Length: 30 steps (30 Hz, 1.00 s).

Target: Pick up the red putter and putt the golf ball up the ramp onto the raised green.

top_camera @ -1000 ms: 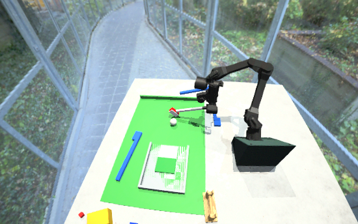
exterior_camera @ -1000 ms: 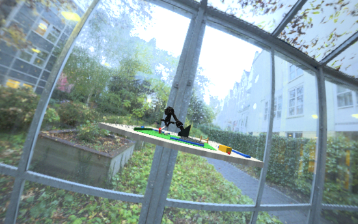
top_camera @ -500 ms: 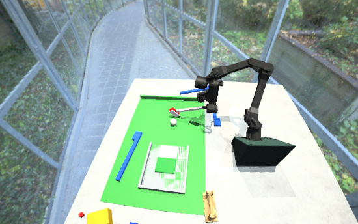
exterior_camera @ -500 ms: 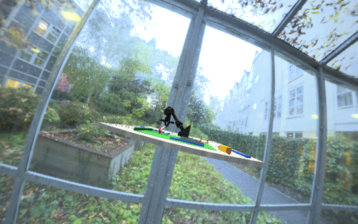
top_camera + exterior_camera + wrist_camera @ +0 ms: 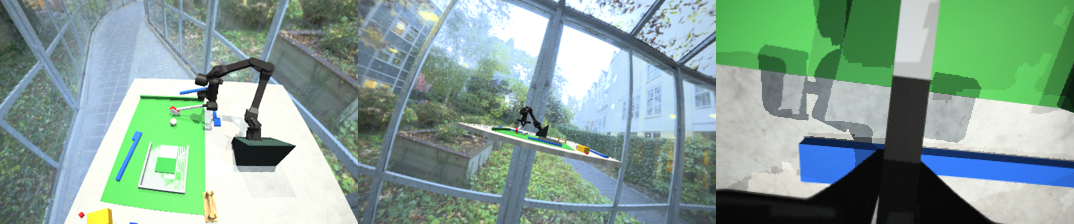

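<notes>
Top view: the gripper (image 5: 211, 105), at upper centre, is clamped on the putter (image 5: 189, 107), whose red head hangs just above the ball (image 5: 173, 122) on the mat (image 5: 143, 156); the green (image 5: 165, 165) lies lower centre.

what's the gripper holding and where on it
The gripper is shut on the putter, gripping the dark handle end of its shaft, opposite the red head.

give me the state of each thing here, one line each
gripper: shut on the putter's shaft
red putter: held off the turf, head above the ball
golf ball: resting on the turf, not yet on the green
raised green: no ball on it
long blue bar: lying flat on the turf
</notes>
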{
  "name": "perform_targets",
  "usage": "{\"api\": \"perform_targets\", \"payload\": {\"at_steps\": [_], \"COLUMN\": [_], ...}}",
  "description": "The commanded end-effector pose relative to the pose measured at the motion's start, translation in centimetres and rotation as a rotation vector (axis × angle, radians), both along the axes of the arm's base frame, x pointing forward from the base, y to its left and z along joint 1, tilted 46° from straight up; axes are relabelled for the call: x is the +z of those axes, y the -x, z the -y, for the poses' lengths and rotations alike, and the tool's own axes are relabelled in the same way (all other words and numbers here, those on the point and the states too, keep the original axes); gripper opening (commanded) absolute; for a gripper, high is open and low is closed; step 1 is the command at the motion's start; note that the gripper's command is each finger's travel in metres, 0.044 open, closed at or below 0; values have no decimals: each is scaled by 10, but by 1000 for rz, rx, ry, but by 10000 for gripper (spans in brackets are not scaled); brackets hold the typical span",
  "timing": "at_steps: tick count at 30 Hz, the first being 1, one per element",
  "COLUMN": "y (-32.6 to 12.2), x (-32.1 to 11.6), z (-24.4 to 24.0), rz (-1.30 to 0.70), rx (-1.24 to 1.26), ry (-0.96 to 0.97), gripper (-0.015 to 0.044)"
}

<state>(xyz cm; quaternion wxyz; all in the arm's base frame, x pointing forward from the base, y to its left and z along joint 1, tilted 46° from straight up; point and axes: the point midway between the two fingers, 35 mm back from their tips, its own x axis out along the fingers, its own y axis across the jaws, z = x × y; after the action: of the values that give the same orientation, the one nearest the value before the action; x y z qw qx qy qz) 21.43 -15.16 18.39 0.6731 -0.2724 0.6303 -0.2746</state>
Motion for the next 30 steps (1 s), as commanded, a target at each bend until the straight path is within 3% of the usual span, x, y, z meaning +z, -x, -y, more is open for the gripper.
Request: {"api": "perform_targets", "payload": {"at_steps": [1, 5, 15, 30], "y": [0, -3, -4, -1], "x": [0, -7, -95, -60], "z": [0, -7, -95, -134], "rz": [0, 1, 8, 7], "rx": [0, 0, -2, -1], "ry": [0, -6, -2, -4], "gripper": [0, 0, 0, 0]}}
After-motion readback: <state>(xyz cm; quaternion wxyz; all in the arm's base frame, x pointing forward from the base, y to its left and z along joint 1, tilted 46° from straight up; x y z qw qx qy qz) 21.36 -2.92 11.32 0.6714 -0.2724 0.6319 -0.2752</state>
